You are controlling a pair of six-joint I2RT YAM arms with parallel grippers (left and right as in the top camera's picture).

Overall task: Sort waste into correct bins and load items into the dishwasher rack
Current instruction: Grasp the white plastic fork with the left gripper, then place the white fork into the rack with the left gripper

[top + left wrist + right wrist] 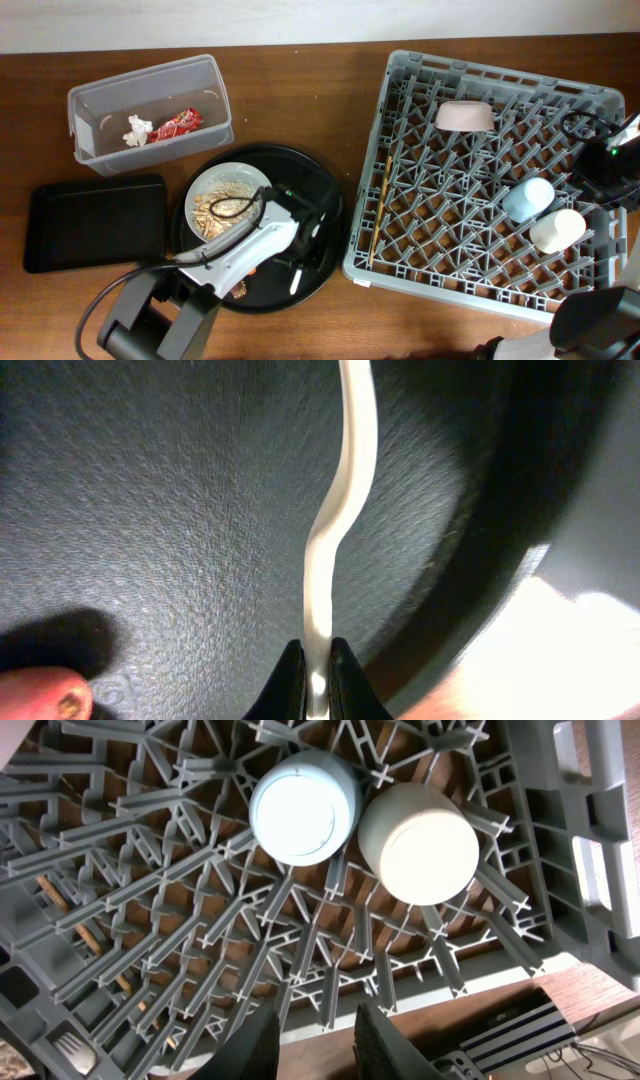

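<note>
My left gripper [316, 682] is shut on the handle of the white plastic fork [338, 510], which is just above the round black tray [315, 180]. An orange carrot [45, 700] shows at the lower left of the left wrist view. The pale grey plate [196, 188] with rice-like scraps [215, 212] sits on the same tray. In the clear tub [150, 75] lie a white tissue [136, 131] and a red wrapper [178, 124]. The dishwasher rack [480, 270] holds a cream bowl [464, 116], a blue cup [303, 805] and a white cup [418, 842]. My right gripper [318, 1040] hangs open over the rack's edge.
A shallow black rectangular tray [95, 222] lies left of the round tray. A thin wooden stick [380, 210] lies along the rack's left side. The left arm's body and cable cover part of the round tray's front.
</note>
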